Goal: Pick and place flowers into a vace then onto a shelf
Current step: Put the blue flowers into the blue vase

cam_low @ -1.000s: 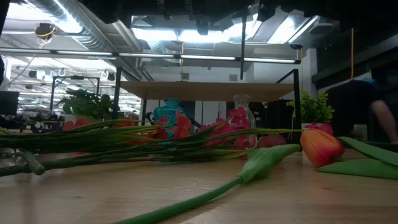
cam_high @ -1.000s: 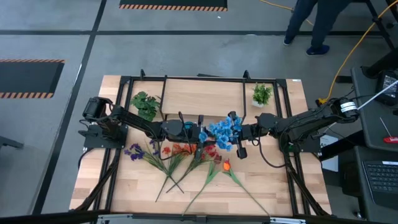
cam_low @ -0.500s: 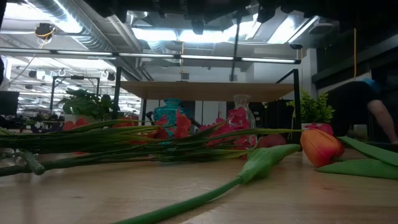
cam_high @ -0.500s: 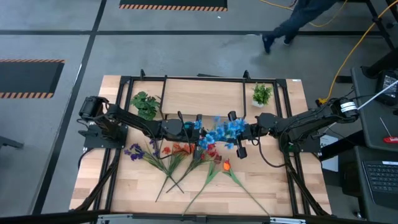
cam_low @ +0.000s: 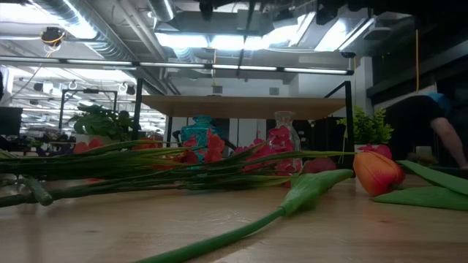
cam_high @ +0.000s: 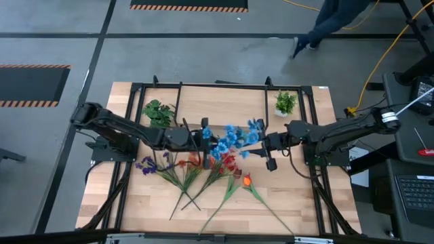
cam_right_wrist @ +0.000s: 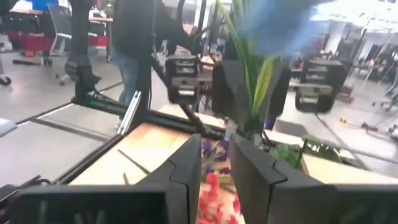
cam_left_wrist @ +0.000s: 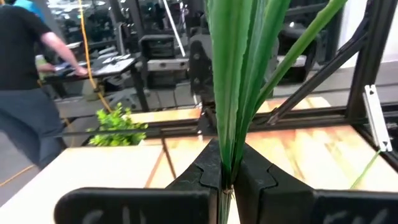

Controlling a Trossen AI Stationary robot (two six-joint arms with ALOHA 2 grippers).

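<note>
high: top-down | low: table-level | wrists: forward, close | shared: flowers [cam_high: 234, 139]

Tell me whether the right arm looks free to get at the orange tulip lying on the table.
Probably yes. The right tool is open and empty, and the orange tulip lies uncovered on the table close by; only stems and red blooms lie around it.

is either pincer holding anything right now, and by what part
The left pincer is shut on the blue flower, gripping its green stem low down. The right pincer stands open and holds nothing.
</note>
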